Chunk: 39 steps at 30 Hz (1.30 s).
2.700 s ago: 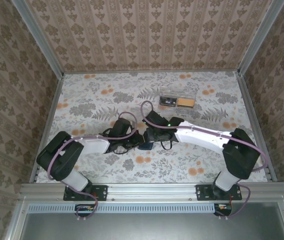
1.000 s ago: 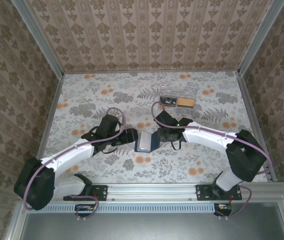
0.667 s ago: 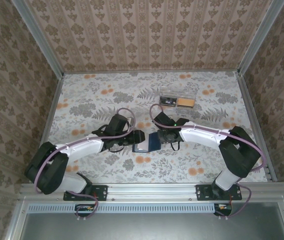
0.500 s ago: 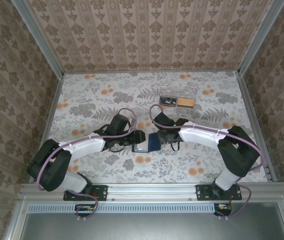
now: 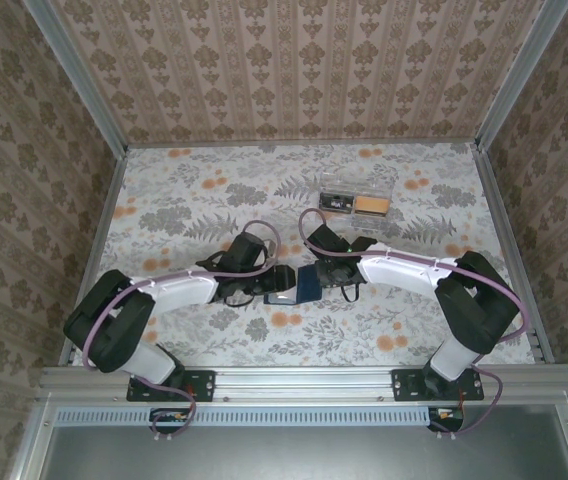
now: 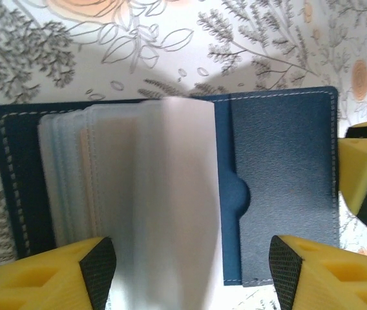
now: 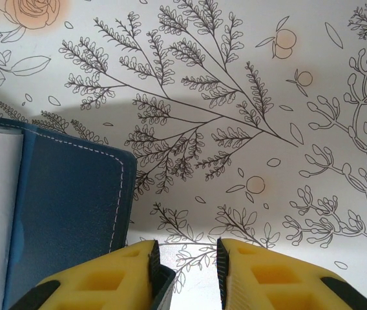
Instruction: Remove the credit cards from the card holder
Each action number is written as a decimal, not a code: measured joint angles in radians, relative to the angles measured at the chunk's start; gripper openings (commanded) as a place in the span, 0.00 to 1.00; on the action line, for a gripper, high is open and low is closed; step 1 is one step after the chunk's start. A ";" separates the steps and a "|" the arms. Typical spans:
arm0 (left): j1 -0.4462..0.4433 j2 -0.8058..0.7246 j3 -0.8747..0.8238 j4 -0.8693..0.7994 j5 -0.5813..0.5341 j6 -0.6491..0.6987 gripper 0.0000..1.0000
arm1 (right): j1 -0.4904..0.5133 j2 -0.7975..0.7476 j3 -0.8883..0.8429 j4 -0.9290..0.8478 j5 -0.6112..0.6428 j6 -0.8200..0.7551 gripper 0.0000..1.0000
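Observation:
The card holder [image 5: 299, 283] lies open on the floral table between my two grippers, its navy inner pocket [image 6: 280, 187] facing up. A fan of pale translucent sleeves [image 6: 170, 194] stands up from its spine. The credit cards cannot be made out inside the blurred sleeves. My left gripper [image 6: 190, 271] is open, its yellow fingers straddling the sleeves just above the holder's near edge. My right gripper [image 7: 185, 271] is open with a narrow gap over bare table. Its left finger [image 7: 119, 278] rests on the holder's right flap [image 7: 67, 206], whose corner pokes into the gap.
A clear plastic box [image 5: 357, 200] with black and tan contents sits at the back right of the table. Patterned walls and aluminium rails [image 5: 99, 240] close in the table on three sides. The right gripper's yellow finger [image 6: 364, 168] shows beside the holder's right edge.
My left gripper has swung in from the left and now sits over the holder's left half. The right gripper has stayed at the holder's right edge, and its jaws have opened a little.

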 measured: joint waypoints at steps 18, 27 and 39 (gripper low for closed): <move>-0.007 0.003 -0.010 0.129 0.095 -0.048 0.93 | 0.000 0.015 -0.007 0.015 0.000 0.004 0.34; -0.039 0.002 -0.010 0.200 0.150 -0.052 0.91 | -0.008 0.012 -0.035 0.031 0.000 0.026 0.38; -0.113 0.126 0.104 0.223 0.173 -0.053 0.79 | -0.124 -0.310 -0.251 0.063 0.015 0.141 0.46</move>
